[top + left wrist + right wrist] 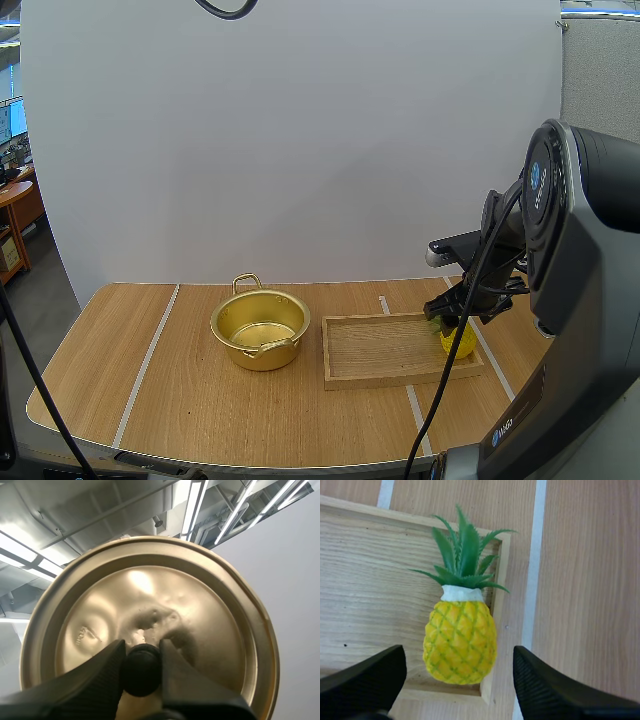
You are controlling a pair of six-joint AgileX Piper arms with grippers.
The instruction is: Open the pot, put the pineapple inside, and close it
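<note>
Pot (260, 330) stands open on the tabletop (190, 400), left of the tray (380, 350). Lid (150, 605) is held up, its black knob (141, 670) pinched by the left jaws. Pineapple (460, 640) lies at the tray's right end, just beside the wall. Right jaws are spread to either side of it, not touching. The descent should be centred on the yellow body, and the tray wall cleared by the outer jaw. A stamped mark on the lid is noted but cannot be read.

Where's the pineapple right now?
In the high view the pineapple lies at the right end of the wooden tray, under the open right gripper.
</note>
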